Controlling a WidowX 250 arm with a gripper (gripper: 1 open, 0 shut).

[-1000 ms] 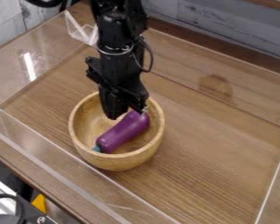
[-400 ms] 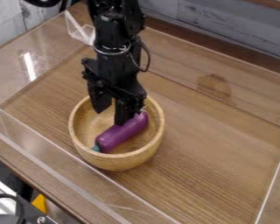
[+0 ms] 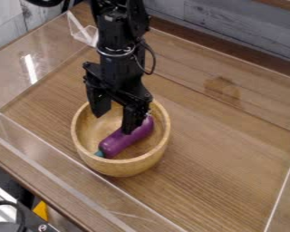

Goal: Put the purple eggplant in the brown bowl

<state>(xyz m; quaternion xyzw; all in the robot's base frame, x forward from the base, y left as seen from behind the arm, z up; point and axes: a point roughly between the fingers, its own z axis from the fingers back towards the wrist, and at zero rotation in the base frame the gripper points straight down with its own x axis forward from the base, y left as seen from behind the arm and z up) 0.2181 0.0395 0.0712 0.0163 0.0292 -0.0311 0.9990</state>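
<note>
Gripper (image 3: 119, 111): fingers spread wide, holding nothing, pointing down.
Purple eggplant (image 3: 126, 139): just below the gripper, lying inside the brown bowl (image 3: 84, 140).
Bowl: on the wooden worktop (image 3: 220, 154).

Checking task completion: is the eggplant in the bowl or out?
In. The purple eggplant lies inside the brown bowl, below its rim.
</note>
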